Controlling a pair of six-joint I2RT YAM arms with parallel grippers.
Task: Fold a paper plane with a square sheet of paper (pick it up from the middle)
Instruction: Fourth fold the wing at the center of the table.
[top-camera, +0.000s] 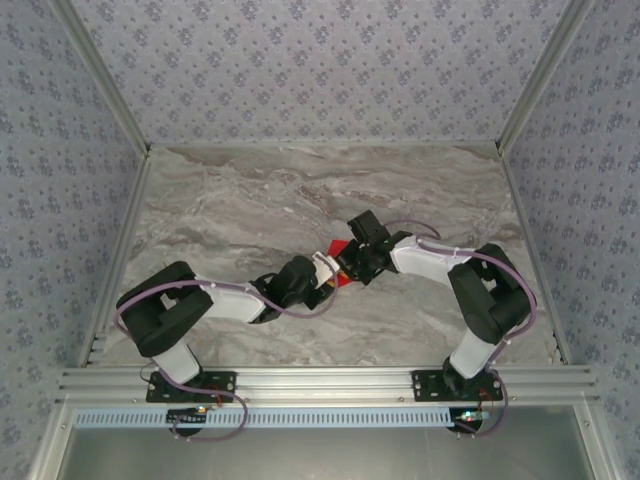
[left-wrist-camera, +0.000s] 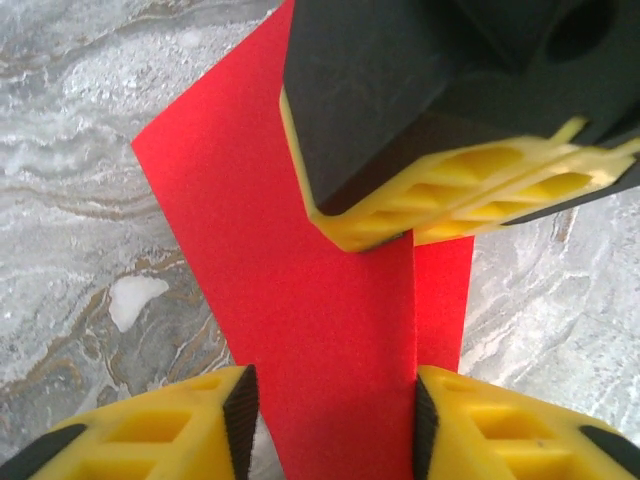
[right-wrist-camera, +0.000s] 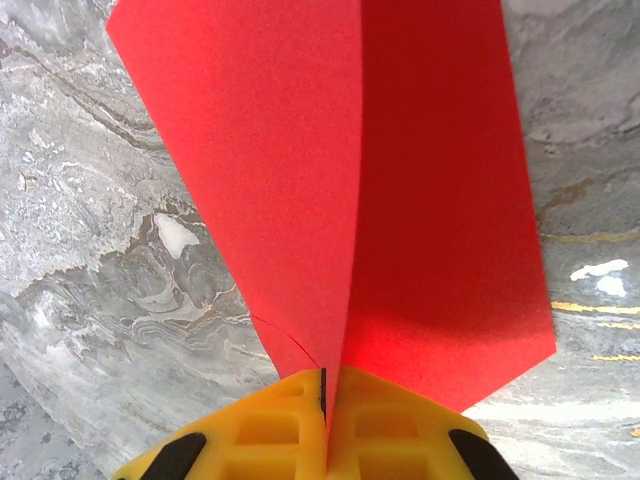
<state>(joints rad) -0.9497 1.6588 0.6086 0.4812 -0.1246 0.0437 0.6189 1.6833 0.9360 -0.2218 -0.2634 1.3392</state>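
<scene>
Lab rig: aluminium frame (top-camera: 320, 381), wallpapered walls (top-camera: 320, 60), marble tabletop (top-camera: 250, 190).

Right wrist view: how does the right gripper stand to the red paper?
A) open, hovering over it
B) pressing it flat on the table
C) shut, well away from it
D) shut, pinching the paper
D: the right gripper has its yellow fingers closed together, and the red paper runs straight into the seam between them.

Overhead rear view down onto table (top-camera: 400, 190), wrist views close, sharing red paper (left-wrist-camera: 320, 330)
</scene>
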